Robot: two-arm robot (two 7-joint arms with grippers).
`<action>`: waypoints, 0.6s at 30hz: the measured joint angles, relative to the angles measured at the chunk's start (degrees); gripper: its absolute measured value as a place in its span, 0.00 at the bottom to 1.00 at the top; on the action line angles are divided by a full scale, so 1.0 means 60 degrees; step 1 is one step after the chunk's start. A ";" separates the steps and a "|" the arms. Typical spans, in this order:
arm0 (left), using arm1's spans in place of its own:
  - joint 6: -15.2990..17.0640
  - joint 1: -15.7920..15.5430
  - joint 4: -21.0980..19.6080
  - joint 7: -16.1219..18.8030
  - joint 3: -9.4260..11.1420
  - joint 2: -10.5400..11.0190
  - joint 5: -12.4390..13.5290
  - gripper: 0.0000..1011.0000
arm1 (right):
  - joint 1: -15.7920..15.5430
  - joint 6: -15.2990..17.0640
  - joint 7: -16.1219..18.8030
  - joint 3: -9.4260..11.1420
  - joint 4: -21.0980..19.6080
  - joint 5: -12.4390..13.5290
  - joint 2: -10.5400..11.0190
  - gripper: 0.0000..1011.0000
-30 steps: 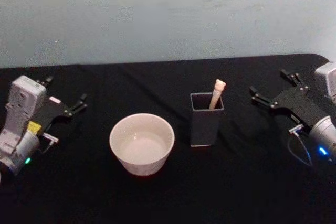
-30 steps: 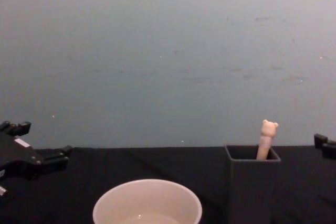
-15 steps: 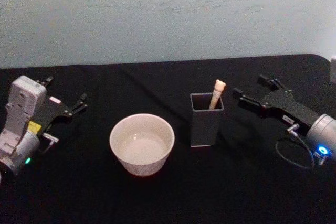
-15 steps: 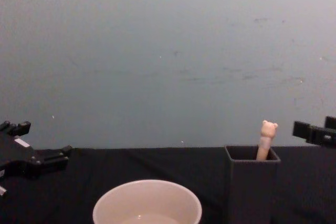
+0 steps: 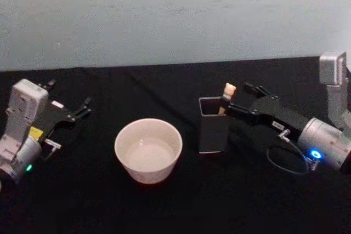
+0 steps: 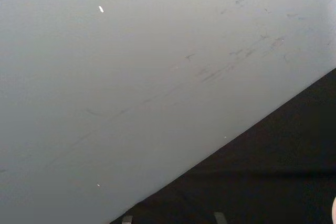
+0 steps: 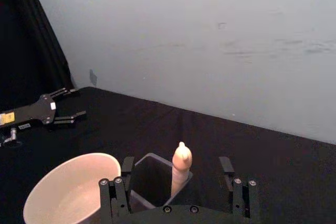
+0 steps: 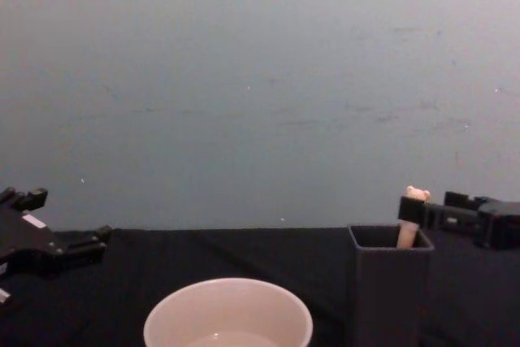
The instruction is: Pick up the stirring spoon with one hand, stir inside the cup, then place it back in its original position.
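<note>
Hovering with fingers spread, the right pincer (image 5: pixel 240 98) is level with the bear-topped handle of the stirring spoon (image 5: pixel 226 96), which seemingly stands between them in the dark holder (image 5: pixel 214 131) just beneath. Past the holder sits the cup (image 5: pixel 148 149). The left pincer (image 5: pixel 69 96), likewise spread, hangs far off over the table (image 5: pixel 247 201).

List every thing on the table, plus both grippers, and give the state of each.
stirring spoon: upright in the holder, bear-head handle poking out, not gripped.
holder: standing upright, spoon inside.
cup: upright, no spoon in it.
right gripper: open, at the spoon handle.
left gripper: open, parked at the table's left side.
</note>
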 joint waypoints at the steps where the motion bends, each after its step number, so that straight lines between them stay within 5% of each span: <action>1: 0.0000 0.0000 0.0000 0.0000 0.0000 0.0000 0.0000 0.99 | 0.0000 0.0000 0.0000 0.0000 0.0000 0.0000 0.0000 0.99; 18: 0.0000 0.0000 0.0000 0.0000 0.0000 0.0000 0.0000 0.99 | 0.0675 -0.0678 0.0201 -0.0317 0.0953 -0.0779 -0.0539 0.99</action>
